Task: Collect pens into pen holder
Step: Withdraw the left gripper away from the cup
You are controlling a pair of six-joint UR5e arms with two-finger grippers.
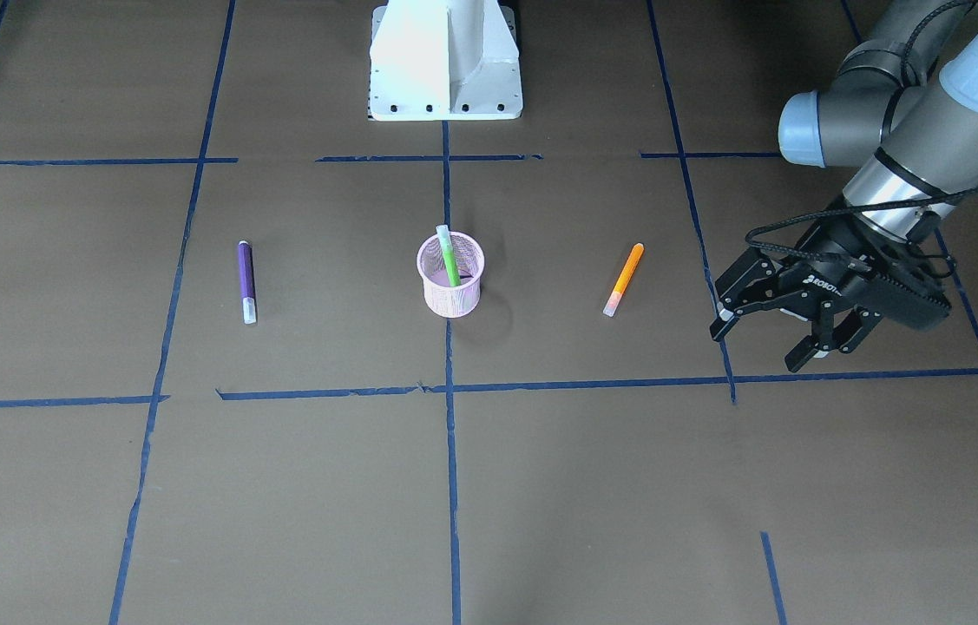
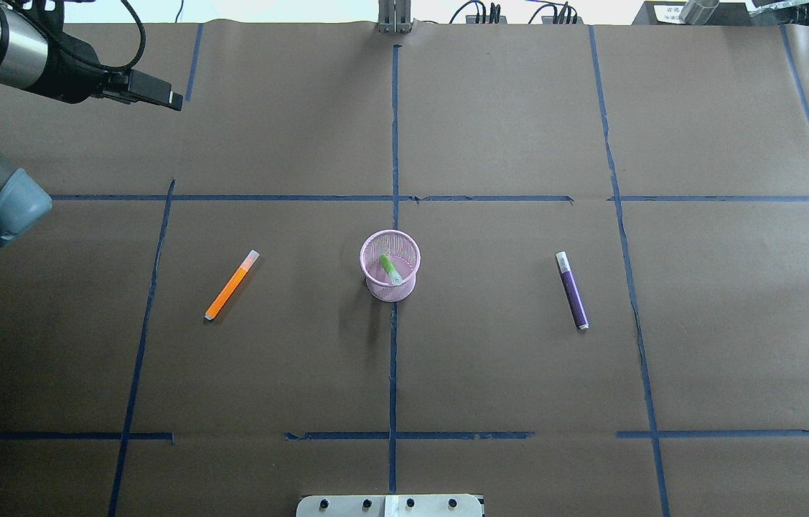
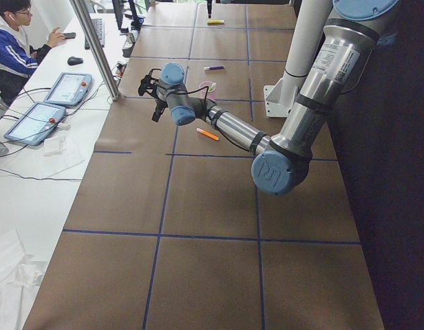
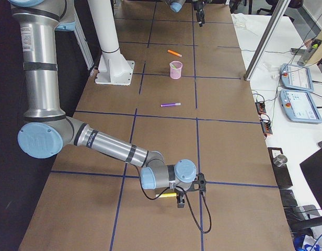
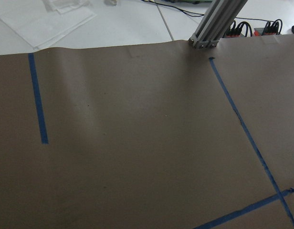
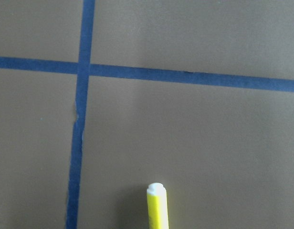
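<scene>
The pink mesh pen holder (image 1: pixel 454 299) (image 2: pixel 393 291) stands at the table's middle with the green pen (image 1: pixel 449 256) (image 2: pixel 390 270) leaning inside it. The orange pen (image 1: pixel 624 279) (image 2: pixel 231 285) lies on the robot's left of the cup. The purple pen (image 1: pixel 246 281) (image 2: pixel 571 290) lies on its right. My left gripper (image 1: pixel 762 343) is open and empty, above the table beyond the orange pen. The yellow pen (image 6: pixel 157 205) (image 4: pixel 166 195) lies far out on the robot's right, at my right gripper (image 4: pixel 179 197). That gripper is open.
The white robot base (image 1: pixel 445 61) (image 2: pixel 390 505) stands at the table's robot-side edge. Blue tape lines grid the brown table cover. An operator (image 3: pixel 12 34) sits at a side desk with tablets (image 3: pixel 40 113). A metal post (image 4: pixel 263 42) stands at the table's far edge.
</scene>
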